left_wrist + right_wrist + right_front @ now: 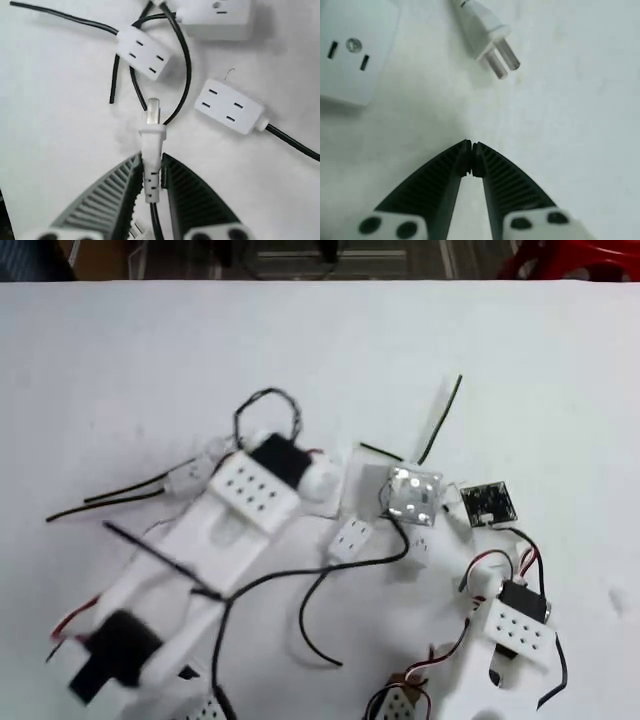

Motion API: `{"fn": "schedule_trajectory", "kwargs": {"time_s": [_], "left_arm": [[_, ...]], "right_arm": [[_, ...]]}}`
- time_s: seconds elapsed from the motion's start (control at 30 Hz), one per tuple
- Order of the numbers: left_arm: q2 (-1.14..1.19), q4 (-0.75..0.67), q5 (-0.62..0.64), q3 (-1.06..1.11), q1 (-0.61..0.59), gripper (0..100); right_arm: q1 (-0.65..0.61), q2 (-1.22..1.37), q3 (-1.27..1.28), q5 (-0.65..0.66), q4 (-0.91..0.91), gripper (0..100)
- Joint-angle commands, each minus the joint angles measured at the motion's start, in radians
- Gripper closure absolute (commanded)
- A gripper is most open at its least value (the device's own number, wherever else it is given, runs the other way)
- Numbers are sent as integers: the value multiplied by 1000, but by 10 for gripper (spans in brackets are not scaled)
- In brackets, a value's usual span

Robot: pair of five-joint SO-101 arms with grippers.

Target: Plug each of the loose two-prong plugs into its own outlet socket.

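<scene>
Pinching a white two-prong plug (151, 145) in the left gripper (151, 167), grey ridged fingers (117, 190) pressing tight against both sides of its ribbed body. Pointing the metal prongs (153, 111) straight out past the fingertips, above the white table (60, 150). Trailing a black cord (156, 220) back between the fingers. Lying just beyond the prongs: a looping black cable (186, 65), curving round the prong tips. Sitting farther out, on either side of that cable: a small white socket block (142, 52) showing slot pairs on its face, and a second white socket block (229, 106) with its own black lead (295, 145) running off. Peeking in at the frame edge beyond both: a larger white outlet (215, 17).

Holding nothing in the right gripper (471, 150), black ridged fingertips (487, 170) pressing together with no gap, above bare table. Lying ahead of it, apart from the fingers: a loose white plug (482, 25), flat on the table, twin prongs (501, 59) angling back toward the gripper. Sitting off to one side of that plug, not touching it: a white outlet block (352, 47) with two slots and a central screw.
</scene>
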Motion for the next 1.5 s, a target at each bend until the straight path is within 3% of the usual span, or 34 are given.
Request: {"fn": "schedule_trajectory", "kwargs": {"time_s": [0.0,0.13,0.23,0.37,0.5,0.6,0.7,0.87,1.07,1.23,1.47], "left_arm": [[-283,-255,160,273,-12,976],[-593,-496,356,555,5,976],[-808,-578,462,721,4,976],[-1026,-525,552,824,-76,976],[-1118,-377,577,836,-242,976],[-1129,-299,580,850,-380,976],[-1132,-296,629,916,-487,976],[-1132,-299,675,1054,-544,976],[-1132,-457,706,1174,-610,976],[-1132,-574,746,1218,-641,976],[-1132,-624,776,1240,-647,976]], "right_arm": [[12,-5,-2,-6,-12,976],[12,-5,-2,-6,-12,977],[12,-5,-2,-6,-10,975],[10,-5,-2,-8,-7,974],[5,-5,-6,-12,-4,972],[-13,-7,-66,-94,58,898],[-94,4,-184,-184,157,796],[-332,4,-345,-304,283,784],[-604,22,-555,-591,371,717],[-771,173,-695,-951,435,622],[-974,513,-813,-1080,398,621]]}}
